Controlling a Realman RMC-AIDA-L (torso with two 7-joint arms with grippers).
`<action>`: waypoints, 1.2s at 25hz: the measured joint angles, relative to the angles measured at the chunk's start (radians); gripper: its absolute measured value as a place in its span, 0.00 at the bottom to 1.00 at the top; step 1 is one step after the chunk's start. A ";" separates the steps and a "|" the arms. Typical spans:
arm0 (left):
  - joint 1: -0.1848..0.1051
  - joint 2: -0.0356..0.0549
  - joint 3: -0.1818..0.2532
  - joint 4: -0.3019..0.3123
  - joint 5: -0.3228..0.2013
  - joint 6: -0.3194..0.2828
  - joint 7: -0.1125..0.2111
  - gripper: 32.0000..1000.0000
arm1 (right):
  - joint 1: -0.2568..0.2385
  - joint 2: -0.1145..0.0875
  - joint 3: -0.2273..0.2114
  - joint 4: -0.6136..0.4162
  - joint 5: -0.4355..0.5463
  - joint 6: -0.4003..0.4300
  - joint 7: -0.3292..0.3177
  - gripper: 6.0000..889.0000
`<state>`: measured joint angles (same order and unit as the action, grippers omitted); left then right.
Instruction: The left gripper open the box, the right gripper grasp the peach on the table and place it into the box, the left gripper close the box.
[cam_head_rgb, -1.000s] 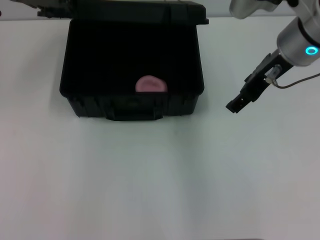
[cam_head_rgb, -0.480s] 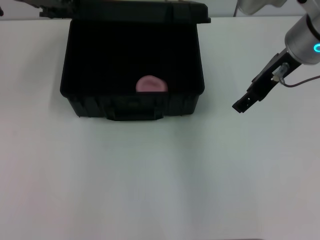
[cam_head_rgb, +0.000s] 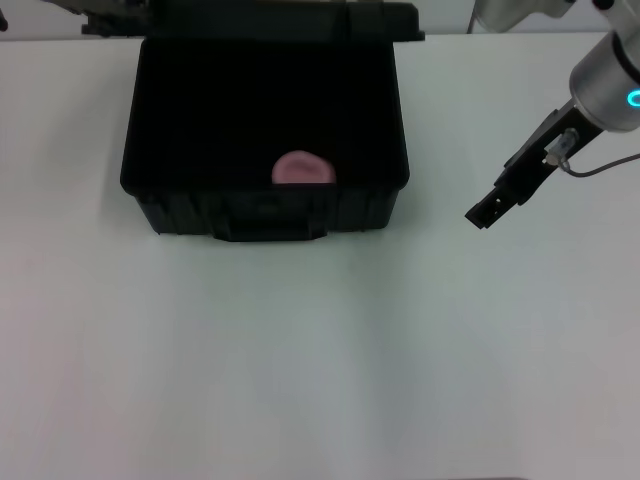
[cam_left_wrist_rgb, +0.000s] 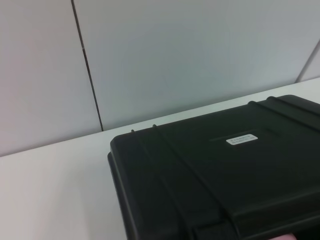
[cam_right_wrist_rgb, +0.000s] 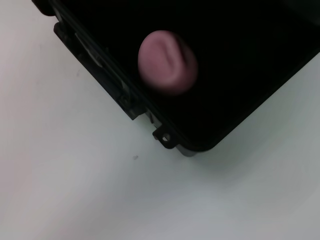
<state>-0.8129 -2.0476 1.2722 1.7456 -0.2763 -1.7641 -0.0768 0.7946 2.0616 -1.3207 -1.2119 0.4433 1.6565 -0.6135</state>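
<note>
Bare lab-like test bench: plain white table (cam_head_rgb: 300, 380), pale panelled wall (cam_left_wrist_rgb: 175, 60) behind

Your right gripper (cam_head_rgb: 483, 212) has drifted away from box (cam_head_rgb: 265, 205), rightward and slightly up, over table (cam_head_rgb: 320, 360); most of that shift falling in first half second, holding still since. Cyan-ringed wrist is at right edge of head view, ring now half cut off. Lid top edge is sitting a touch higher in head view.
</note>
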 joint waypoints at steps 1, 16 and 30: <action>0.000 -0.0004 0.000 0.000 0.000 0.000 0.002 0.35 | 0.000 0.000 -0.001 0.000 0.000 0.000 0.000 0.97; -0.001 -0.0001 -0.002 0.000 -0.004 -0.009 0.010 0.80 | 0.000 0.000 -0.006 0.000 -0.002 -0.007 0.000 0.97; -0.002 -0.0002 -0.002 -0.002 -0.004 -0.009 0.012 0.87 | 0.001 0.000 -0.009 0.000 -0.003 -0.007 0.000 0.97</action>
<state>-0.8145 -2.0478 1.2703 1.7441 -0.2807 -1.7733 -0.0644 0.7956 2.0616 -1.3299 -1.2119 0.4404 1.6492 -0.6135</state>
